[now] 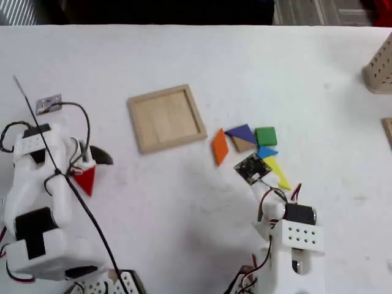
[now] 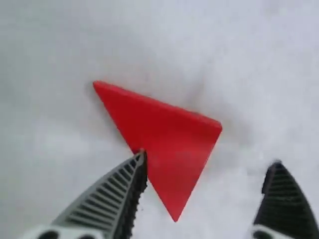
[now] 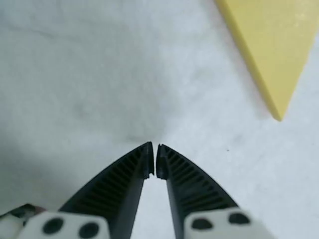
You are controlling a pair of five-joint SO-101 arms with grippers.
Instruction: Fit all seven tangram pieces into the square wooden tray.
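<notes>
Red triangle (image 2: 159, 144) lies flat on the white worktop (image 1: 184, 55) toward its left edge, well apart from the square wooden tray (image 1: 166, 118) at mid-worktop. The left gripper (image 2: 204, 194) has its fingers spread open, the grey one touching the triangle's edge. The right gripper (image 3: 154, 162) has its fingers closed on nothing, near the yellow triangle (image 3: 269, 50). An orange parallelogram (image 1: 219, 147) and a green square (image 1: 266, 135) lie right of the tray.

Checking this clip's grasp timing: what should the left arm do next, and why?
Probably close the left gripper on the red triangle. Its jaws stand open on either side of the piece, which lies flat on the table, and the square wooden tray holds no pieces yet.
</notes>
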